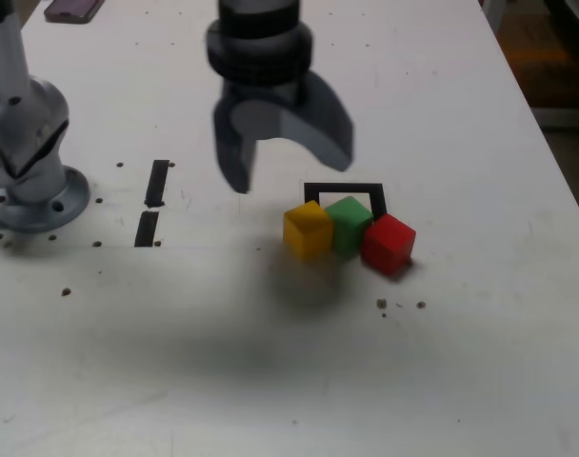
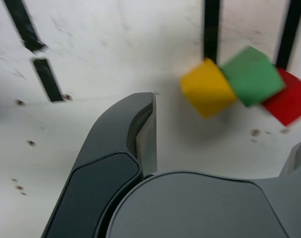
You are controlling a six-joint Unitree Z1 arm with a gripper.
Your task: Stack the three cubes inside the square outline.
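Gripper [image 1: 288,152]: jaws spread, empty, above the table [image 1: 461,362]. Yellow cube [image 1: 308,228], green cube [image 1: 349,223], red cube [image 1: 388,243]: touching in a row mid-table, green partly inside the square outline [image 1: 344,190]. Two black strips [image 1: 152,202]: nearer the arm's base [image 1: 28,152].

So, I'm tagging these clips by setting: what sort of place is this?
Probably a robotics lab bench: a white table with tape markers, an arm base bolted on, and a square outline for coloured cubes.

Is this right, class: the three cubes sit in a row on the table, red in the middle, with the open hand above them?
Not quite. The exterior view shows the green cube in the middle, between the yellow cube and red cube. The open hand hangs above them.
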